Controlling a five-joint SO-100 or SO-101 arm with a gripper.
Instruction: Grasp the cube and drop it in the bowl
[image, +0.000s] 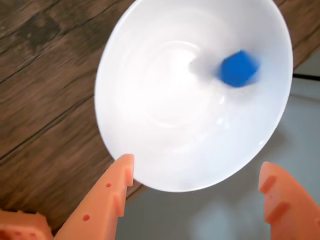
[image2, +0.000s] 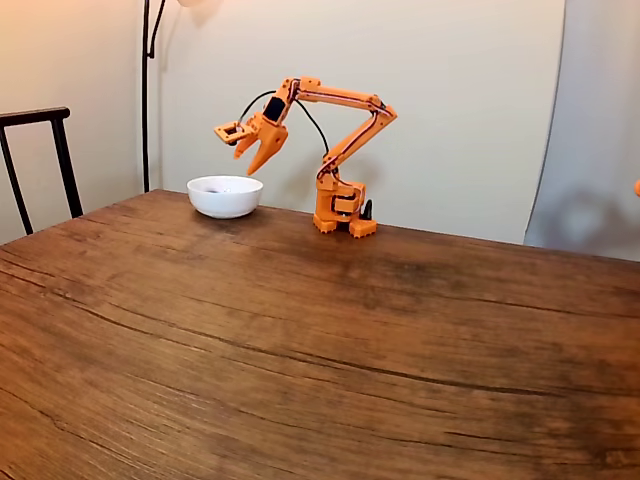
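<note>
The small blue cube (image: 238, 68) lies blurred inside the white bowl (image: 150, 125), toward its upper right in the wrist view. My orange gripper (image: 196, 175) hangs open above the bowl's near rim, nothing between its fingers (image: 112, 192). In the fixed view the bowl (image2: 225, 196) stands on the wooden table at the far left edge, and the gripper (image2: 255, 155) hovers open just above its right rim. The cube shows as a small dark shape just inside the bowl's rim in that view.
The arm's base (image2: 340, 208) stands to the right of the bowl at the table's far edge. A dark chair back (image2: 40, 150) and a lamp pole (image2: 146, 90) stand at the left. The wooden table (image2: 320, 340) stretches wide in front.
</note>
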